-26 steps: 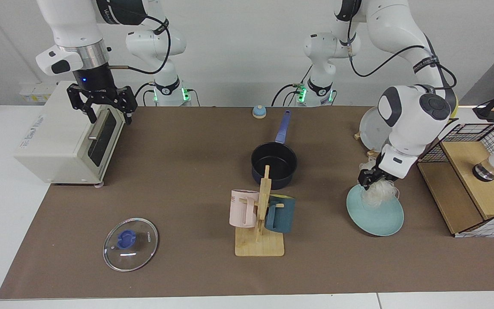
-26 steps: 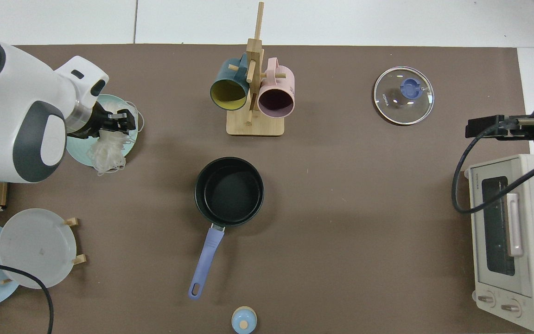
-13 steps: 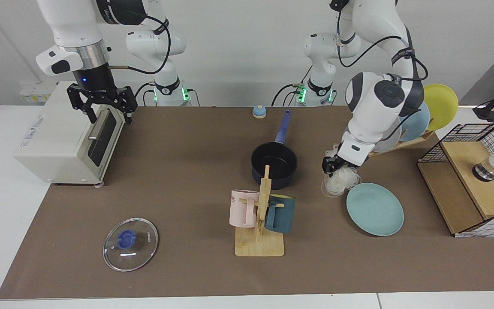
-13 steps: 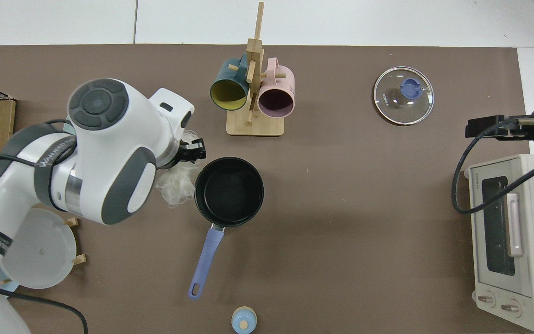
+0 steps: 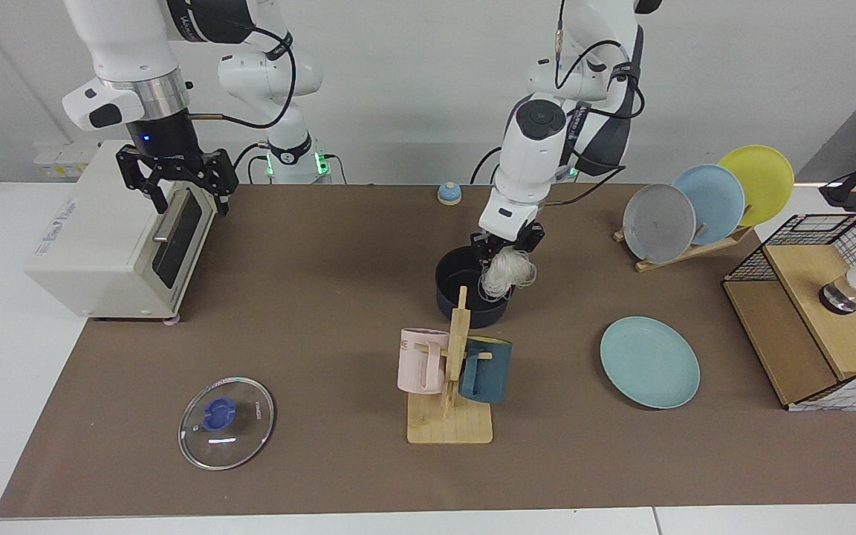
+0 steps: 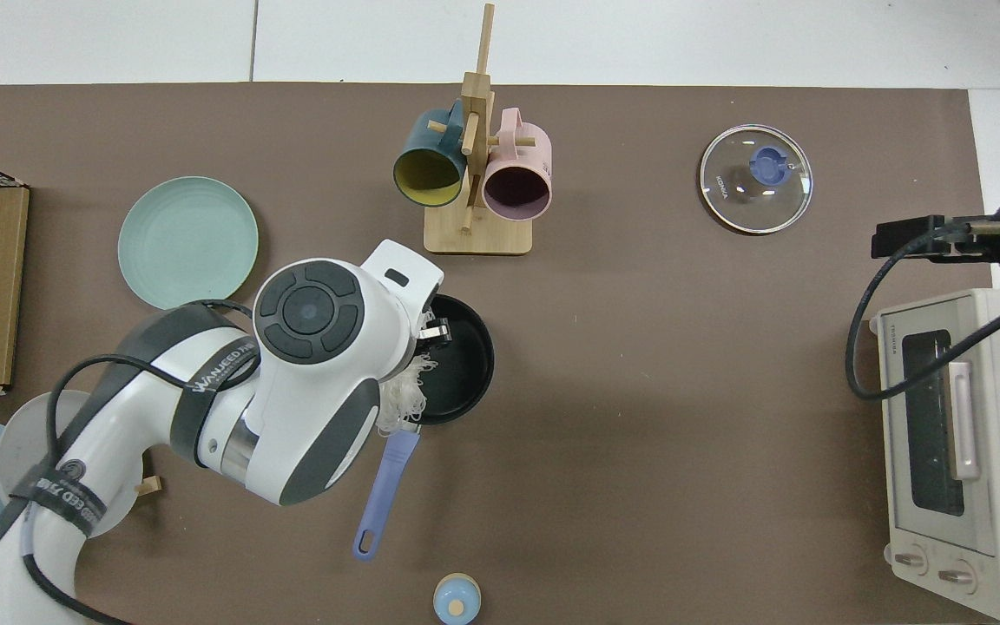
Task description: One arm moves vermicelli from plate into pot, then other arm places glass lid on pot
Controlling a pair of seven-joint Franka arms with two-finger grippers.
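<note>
While the vermicelli [image 5: 506,271] hangs over the pot [image 5: 465,297], clamped in the left gripper [image 5: 507,249], the trick is lowering it so no threads drape over the rim. Left arm reaches down steeply; right gripper [image 5: 175,182] waits, fingers spread, above the toaster oven [image 5: 101,238].

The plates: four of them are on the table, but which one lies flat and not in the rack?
The light teal plate lies flat on the brown mat, bare. The grey plate, light-blue plate and yellow plate stand on edge in the wooden rack.
</note>
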